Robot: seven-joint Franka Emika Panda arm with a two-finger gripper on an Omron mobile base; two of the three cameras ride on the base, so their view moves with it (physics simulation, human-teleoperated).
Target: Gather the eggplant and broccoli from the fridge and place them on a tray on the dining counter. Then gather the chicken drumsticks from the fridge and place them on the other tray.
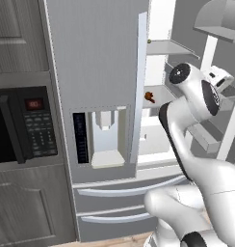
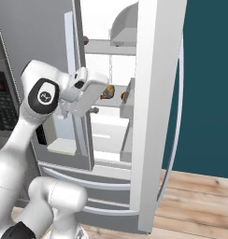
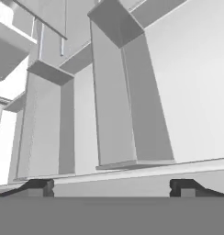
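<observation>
**Left base view.** Fridge (image 1: pixel 97 62), left door shut with its dispenser (image 1: pixel 107 137) facing the camera; right side open, interior lit. One brown item, probably a drumstick (image 1: pixel 149 96), lies on a middle shelf (image 1: pixel 160 94) just past the door edge. A small dark knob-like thing sits at the front of the upper shelf (image 1: pixel 170 47); too small to identify. Arm (image 1: pixel 187 125) rises from the lower right, elbow bent, wrist reaching into the opening. Microwave (image 1: pixel 23 123) stands to the left, well apart. Eggplant and broccoli cannot be made out.

**Right base view.** Open right door (image 2: pixel 158 112) stands edge-on at centre, its bins facing inward. End effector (image 2: pixel 95 110) is at the mouth of the fridge at middle-shelf height. Two brownish items (image 2: pixel 108 92) sit on that shelf just beyond it, near but apart from it; they look like drumsticks, though the detail is coarse. Nothing is held.

**Hand view.** Fingertips (image 3: pixel 39 187) stand wide apart with nothing between them: end effector open and empty. Ahead are pale door bins (image 3: pixel 114 101) and wall panels, seen tilted; no food.

**Handling note (judgement).** The step in hand is the reach for a first item. The hand camera faces the door bins, not the shelf, so the wrist needs turning toward the interior before advancing. Vegetables come first by the task, so find them before committing; the brown items belong to the second tray. Keep the open fingers clear of the shelf lip and door edge, approach level with the shelf, and close only once the item sits squarely between the fingertips.
</observation>
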